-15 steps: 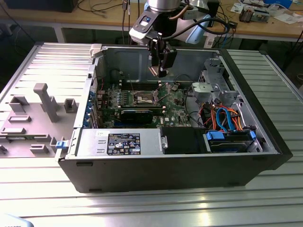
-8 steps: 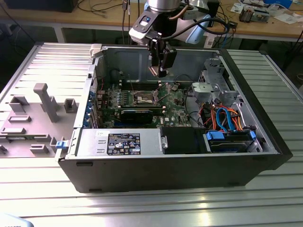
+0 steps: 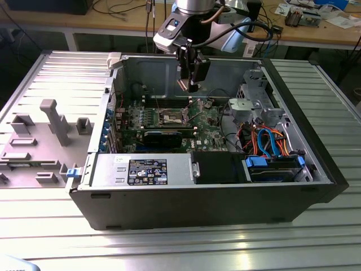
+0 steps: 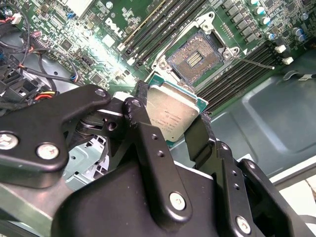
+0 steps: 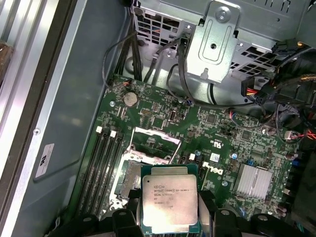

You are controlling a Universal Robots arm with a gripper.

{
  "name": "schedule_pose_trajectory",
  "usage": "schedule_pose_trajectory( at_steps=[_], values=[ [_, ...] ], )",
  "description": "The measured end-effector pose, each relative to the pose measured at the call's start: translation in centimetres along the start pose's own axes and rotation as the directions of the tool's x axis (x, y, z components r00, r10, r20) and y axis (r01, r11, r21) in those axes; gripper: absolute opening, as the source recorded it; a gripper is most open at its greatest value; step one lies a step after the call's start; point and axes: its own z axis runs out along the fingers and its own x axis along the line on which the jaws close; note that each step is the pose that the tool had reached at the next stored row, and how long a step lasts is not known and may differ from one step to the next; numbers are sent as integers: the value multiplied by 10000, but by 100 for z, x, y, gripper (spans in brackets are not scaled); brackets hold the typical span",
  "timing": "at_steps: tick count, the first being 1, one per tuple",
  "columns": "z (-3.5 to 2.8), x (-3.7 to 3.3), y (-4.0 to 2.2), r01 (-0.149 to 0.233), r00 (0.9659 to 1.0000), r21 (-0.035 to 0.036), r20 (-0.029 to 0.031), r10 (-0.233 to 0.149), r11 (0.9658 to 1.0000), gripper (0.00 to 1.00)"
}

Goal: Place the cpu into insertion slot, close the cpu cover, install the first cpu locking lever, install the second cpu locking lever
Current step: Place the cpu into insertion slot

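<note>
Carry step, chip in hand. Gripper (image 3: 189,84) is clamped on the cpu (image 4: 172,112) by two opposite edges and held well above the motherboard (image 5: 163,118), metal top visible in both wrist views. Insertion slot (image 4: 195,58) lies open, contacts bare, slightly toward the exterior view's left of the chip. Judgement: keep the chip level, square its edges to the slot rim, and avoid sideways drag across the contacts.

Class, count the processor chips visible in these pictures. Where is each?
1. The cpu is clamped in the tool, held over the motherboard; the insertion slot lies open with bare contacts, no chip inside.
</note>
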Motion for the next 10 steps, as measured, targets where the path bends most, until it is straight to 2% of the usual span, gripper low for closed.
schedule_pose_trajectory(
  at_steps=[10],
  values=[
    [2,0,0,-207,9998,9,3,207,9998,55]
  ],
)
